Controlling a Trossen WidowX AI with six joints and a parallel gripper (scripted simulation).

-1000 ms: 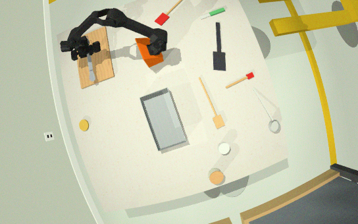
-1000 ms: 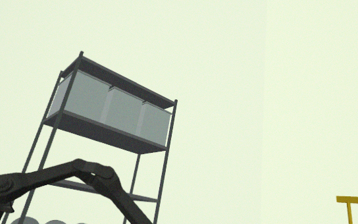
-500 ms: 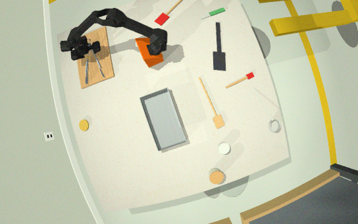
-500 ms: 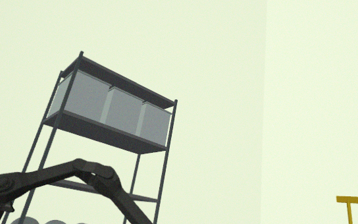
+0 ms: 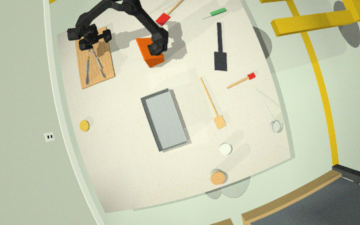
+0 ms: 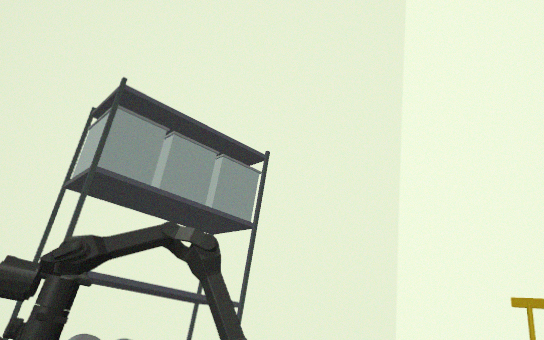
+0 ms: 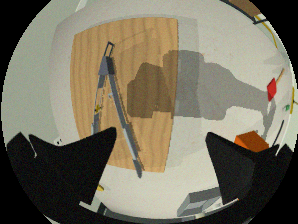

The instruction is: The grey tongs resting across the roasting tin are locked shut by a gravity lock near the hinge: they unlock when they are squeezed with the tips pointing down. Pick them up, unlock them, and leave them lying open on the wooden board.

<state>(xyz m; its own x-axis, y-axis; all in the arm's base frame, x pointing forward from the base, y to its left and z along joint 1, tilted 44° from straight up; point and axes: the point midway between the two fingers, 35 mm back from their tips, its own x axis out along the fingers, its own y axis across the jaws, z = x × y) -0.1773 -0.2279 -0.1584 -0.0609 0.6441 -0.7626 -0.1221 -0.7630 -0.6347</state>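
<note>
The grey tongs (image 5: 87,72) (image 7: 106,66) lie on the wooden board (image 5: 110,73) (image 7: 160,35) with their two arms spread apart in a V. The hinge end and its pull loop are at the top in the wrist view; one arm runs partly behind the left finger there. In the top view the gripper hides the hinge end. My gripper (image 5: 96,40) (image 7: 163,135) is open with nothing between its fingers, and is above the board, apart from the tongs. The roasting tin (image 5: 151,122) (image 7: 192,200) stands on the table with no tongs on it.
An orange block (image 5: 153,61) (image 7: 251,141) is beside the arm's base. A yellow disc (image 5: 84,126) stands left of the tin. A dark spatula (image 5: 220,61), a wooden spatula (image 5: 220,122) and a white round object (image 5: 225,149) are to the right. The exterior view shows a shelf (image 6: 170,205) behind the arm.
</note>
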